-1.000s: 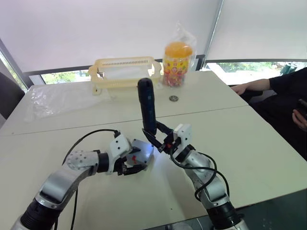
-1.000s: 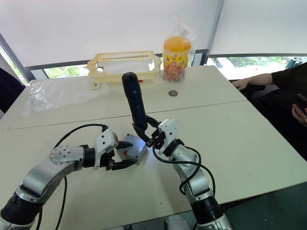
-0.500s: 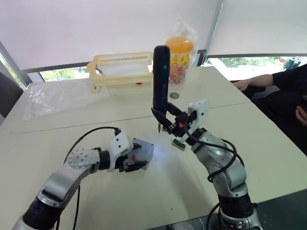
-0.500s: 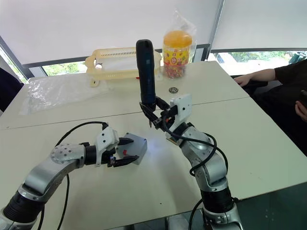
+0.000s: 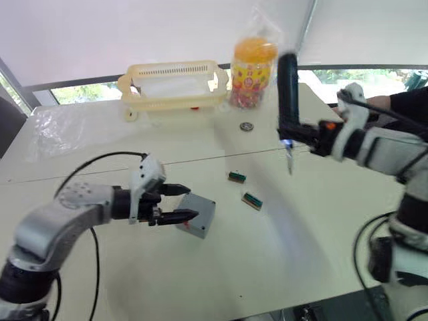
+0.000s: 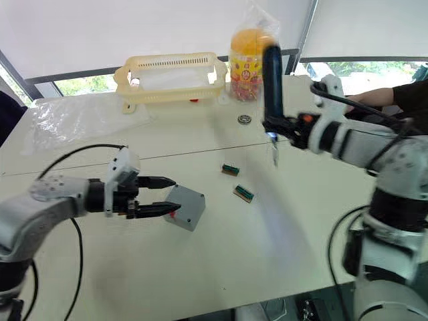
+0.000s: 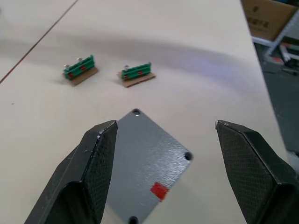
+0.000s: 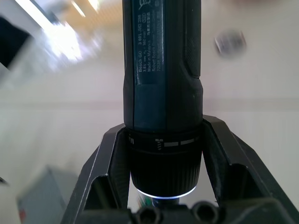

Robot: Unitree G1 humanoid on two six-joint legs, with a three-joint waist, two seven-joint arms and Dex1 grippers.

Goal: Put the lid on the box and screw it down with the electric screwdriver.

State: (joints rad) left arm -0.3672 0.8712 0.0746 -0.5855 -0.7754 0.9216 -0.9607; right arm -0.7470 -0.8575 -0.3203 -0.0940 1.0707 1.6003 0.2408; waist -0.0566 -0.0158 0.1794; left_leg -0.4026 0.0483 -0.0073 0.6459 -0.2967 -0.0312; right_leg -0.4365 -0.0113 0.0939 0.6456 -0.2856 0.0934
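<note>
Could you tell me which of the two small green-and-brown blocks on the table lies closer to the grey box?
The small green-and-brown block nearer the robot, lying just right of the square grey plastic box. The other block sits farther back, toward the yellow basket.

This looks like an office or meeting room used as a test space. Two plain cream tables (image 5: pixel 321 221) stand pushed together in the middle of the frame, under white roller blinds (image 5: pixel 134 40) drawn over windows along the top. A person's arm (image 5: pixel 408 107) rests at the right edge. A cardboard carton (image 7: pixel 271 18) and metal shelving legs show in the left wrist view.
</note>
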